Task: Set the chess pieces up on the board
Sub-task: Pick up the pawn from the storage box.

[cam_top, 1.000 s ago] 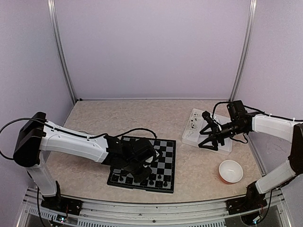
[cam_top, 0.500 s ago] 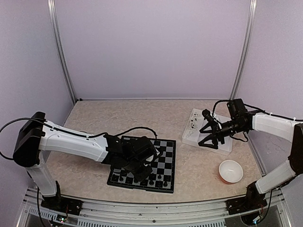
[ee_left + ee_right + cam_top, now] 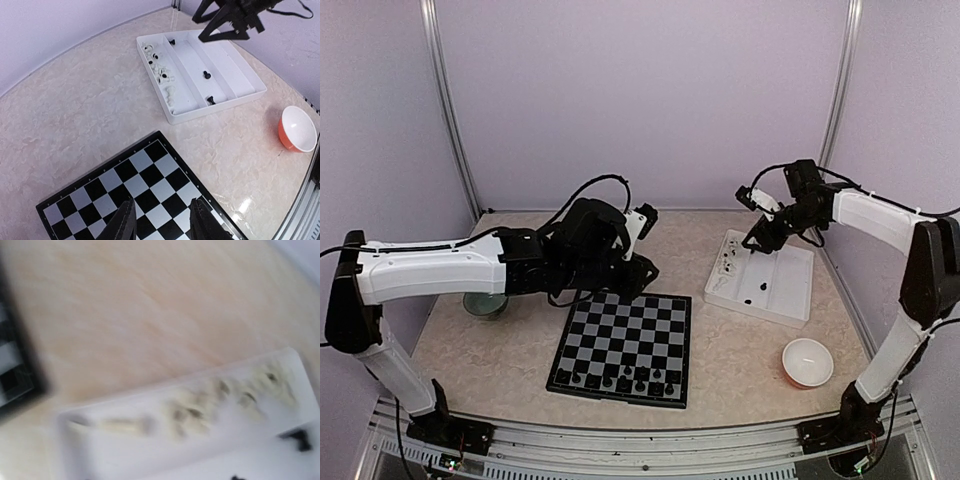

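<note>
The chess pieces [image 3: 623,382] on the board [image 3: 630,330] stand along its near edge, most in the nearest row and a couple just behind it. A few more black ones lie loose in the white tray [image 3: 220,105], which sits on the worktop [image 3: 740,350] to the right of the board. One tray compartment holds a cluster of white pieces [image 3: 160,70]. The left claw [image 3: 162,202] hangs above the far part of the board, fingers spread with nothing between them. The right claw [image 3: 197,29] hangs over the tray's far end, also spread and empty. An orange bowl [image 3: 297,129] sits near the tray.
</note>
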`<action>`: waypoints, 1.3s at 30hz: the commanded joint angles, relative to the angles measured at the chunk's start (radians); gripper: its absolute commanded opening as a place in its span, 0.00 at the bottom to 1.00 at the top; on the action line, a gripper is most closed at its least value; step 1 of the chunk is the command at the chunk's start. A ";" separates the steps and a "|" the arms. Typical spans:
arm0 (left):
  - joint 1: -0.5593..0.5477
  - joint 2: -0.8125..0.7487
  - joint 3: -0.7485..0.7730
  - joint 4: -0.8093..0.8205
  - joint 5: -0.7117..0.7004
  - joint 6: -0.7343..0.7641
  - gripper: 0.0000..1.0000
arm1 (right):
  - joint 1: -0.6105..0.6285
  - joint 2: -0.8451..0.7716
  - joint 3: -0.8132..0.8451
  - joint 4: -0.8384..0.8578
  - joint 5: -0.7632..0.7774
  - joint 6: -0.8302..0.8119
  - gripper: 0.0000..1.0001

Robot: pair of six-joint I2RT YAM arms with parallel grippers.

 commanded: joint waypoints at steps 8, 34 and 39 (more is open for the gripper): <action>0.082 0.017 -0.003 0.089 0.101 -0.024 0.38 | -0.008 0.309 0.170 -0.256 0.343 -0.010 0.44; 0.106 0.014 -0.066 0.118 0.138 -0.039 0.38 | -0.005 0.458 0.168 -0.305 0.380 0.036 0.24; 0.109 0.005 -0.080 0.124 0.135 -0.046 0.38 | -0.005 0.477 0.177 -0.303 0.369 0.026 0.15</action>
